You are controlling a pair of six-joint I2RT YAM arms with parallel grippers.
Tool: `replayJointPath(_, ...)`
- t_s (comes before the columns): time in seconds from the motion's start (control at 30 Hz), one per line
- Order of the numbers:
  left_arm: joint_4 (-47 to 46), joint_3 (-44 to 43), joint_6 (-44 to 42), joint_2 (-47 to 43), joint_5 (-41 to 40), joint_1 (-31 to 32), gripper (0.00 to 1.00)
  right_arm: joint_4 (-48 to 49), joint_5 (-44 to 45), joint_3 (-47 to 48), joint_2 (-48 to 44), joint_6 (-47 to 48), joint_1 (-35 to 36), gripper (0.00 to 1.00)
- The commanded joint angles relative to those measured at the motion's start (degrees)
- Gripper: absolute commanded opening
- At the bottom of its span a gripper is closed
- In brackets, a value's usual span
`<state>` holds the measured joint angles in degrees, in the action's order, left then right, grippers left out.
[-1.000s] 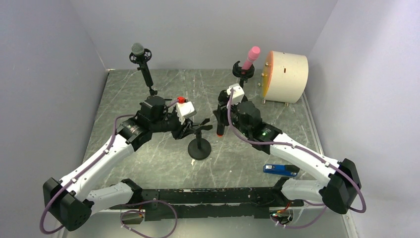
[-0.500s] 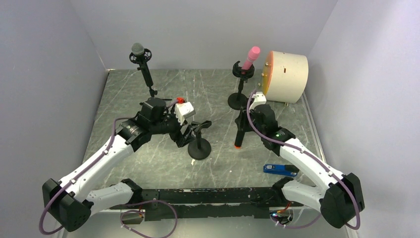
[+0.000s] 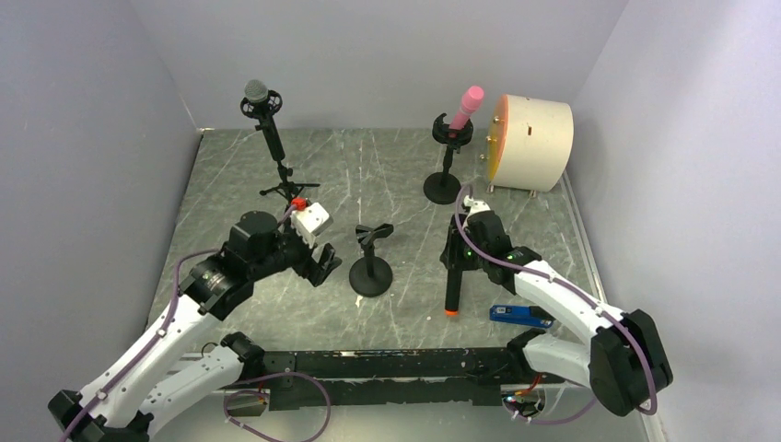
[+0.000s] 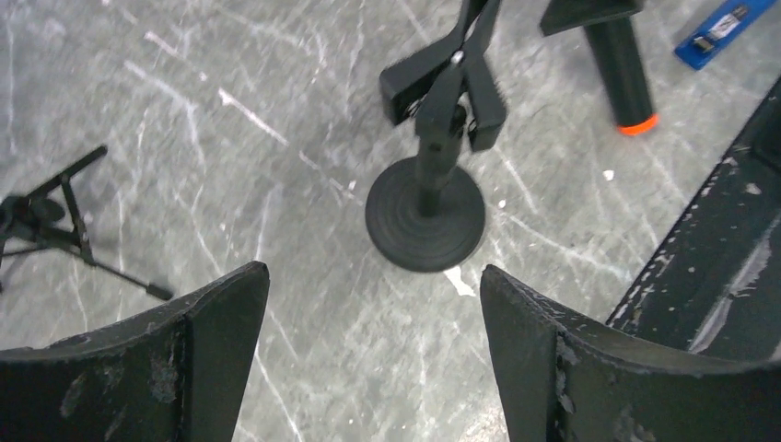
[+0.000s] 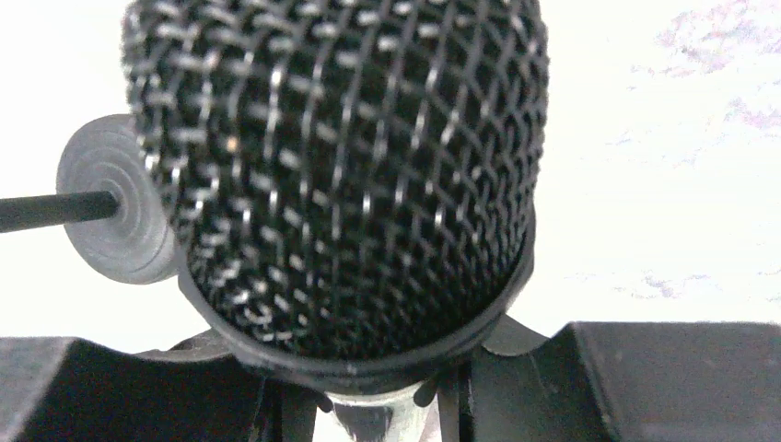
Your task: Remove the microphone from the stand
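**Microphone off its stand, hanging low in a one-ended hold**

Top view: the empty black round-based metal stand (image 3: 371, 264) stands mid-worktop, its clip bare. Right of it, the right fingers (image 3: 455, 250) clamp the black microphone with an orange end cap (image 3: 452, 287) near its head. The body slants toward the front, the orange end close above the grey marbled worktop (image 3: 276, 313). The right arm reaches forward, wrist bent down. If it drops further, I judge the cap could strike the worktop and push the microphone up through the hold. The left arm is folded left of the stand, its left fingers (image 3: 326, 264) wide and empty.

Left wrist: both fingers (image 4: 198, 354) frame the stand (image 4: 428, 198) just ahead. A forward nudge could tip it.

Right wrist: the mesh head (image 5: 341, 175) fills the frame. The fingers (image 5: 663, 378) close narrowly below it, so the long body could swing or slip.
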<state>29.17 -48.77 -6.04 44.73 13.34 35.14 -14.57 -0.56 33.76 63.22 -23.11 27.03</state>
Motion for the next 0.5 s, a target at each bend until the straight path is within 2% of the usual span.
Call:
replayJointPath(0.0,-3.04,3.62,1.85,-3.6,-8.19,0.18,0.88,-0.16,1.46,-1.36,2.24,-3.6,-0.25,0.27)
replayJointPath(0.17,-4.82,6.39,2.17,-7.22,-10.79,0.19,0.89,2.73,1.02,-2.91,4.57,-6.7,-0.3,0.29)
replayJointPath(0.47,-2.66,6.29,2.69,-7.68,-14.67,0.17,0.89,2.45,0.89,-2.09,11.4,-5.28,0.23,0.42)
